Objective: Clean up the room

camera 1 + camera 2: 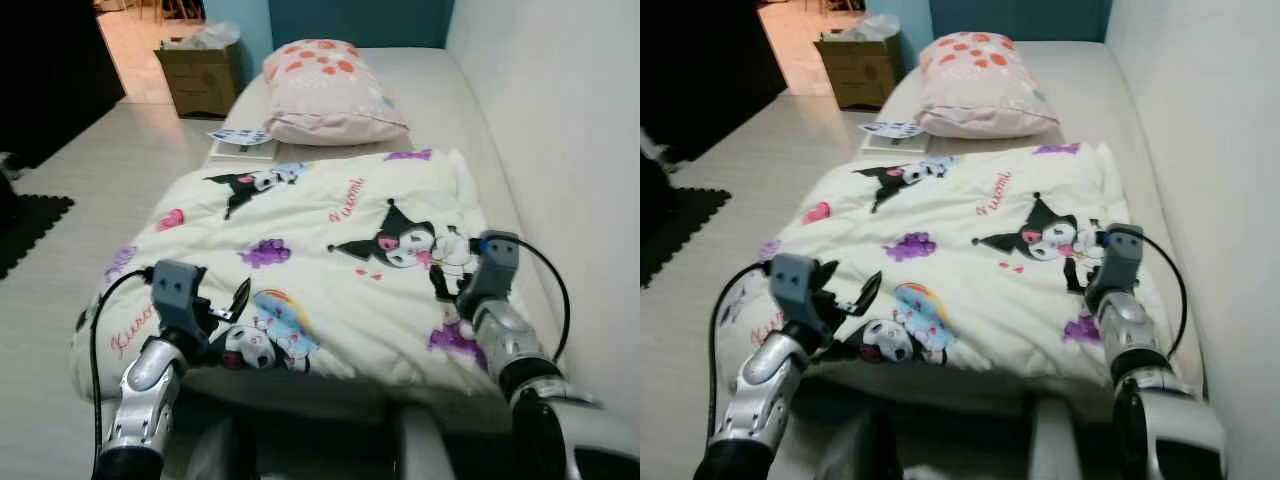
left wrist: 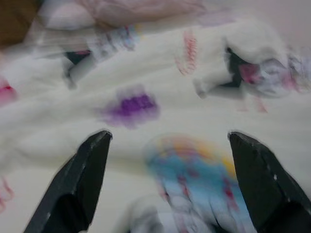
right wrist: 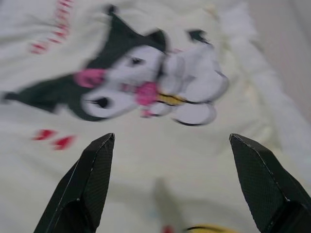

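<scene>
A cream comforter (image 1: 320, 230) printed with cartoon characters lies spread over the near half of the bed (image 1: 440, 90). At the head of the bed rests a pink pillow (image 1: 330, 90) with red dots. My left gripper (image 1: 228, 308) hovers open over the comforter's near-left corner, and its black fingers (image 2: 77, 184) frame a rainbow print. My right gripper (image 1: 447, 280) is open over the near-right part, just short of the black-eared character (image 3: 126, 82). Nothing is held between the fingers of either one.
A white wall (image 1: 560, 120) runs close along the bed's right side. A flat book with papers (image 1: 242, 142) lies on the bed's left edge beside the pillow. A cardboard box (image 1: 200, 75) stands on the pale floor at the far left, and a black mat (image 1: 30, 225) lies nearer.
</scene>
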